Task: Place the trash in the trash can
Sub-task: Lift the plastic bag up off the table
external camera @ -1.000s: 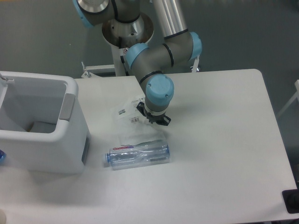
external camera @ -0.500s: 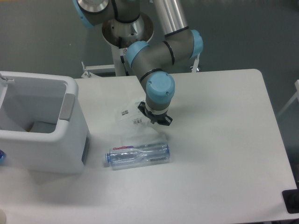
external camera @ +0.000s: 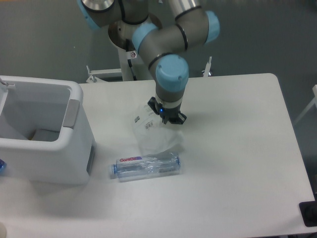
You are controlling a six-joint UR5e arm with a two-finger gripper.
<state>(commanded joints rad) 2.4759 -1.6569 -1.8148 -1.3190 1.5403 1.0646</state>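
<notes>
The white tabletop (external camera: 237, 163) holds a big trash can (external camera: 44, 144) at nine o'clock. The tool (external camera: 166, 117) pinches the plastic bag (external camera: 156, 136), which hangs just above the bottle (external camera: 146, 166) at six o'clock. The floppy bag may slip out or catch the can's rim.

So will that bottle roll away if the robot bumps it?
Probably. The bottle lies on its side on the flat table, so a nudge across its length could roll it. It looks clear and empty, so likely light and easy to push.
</notes>
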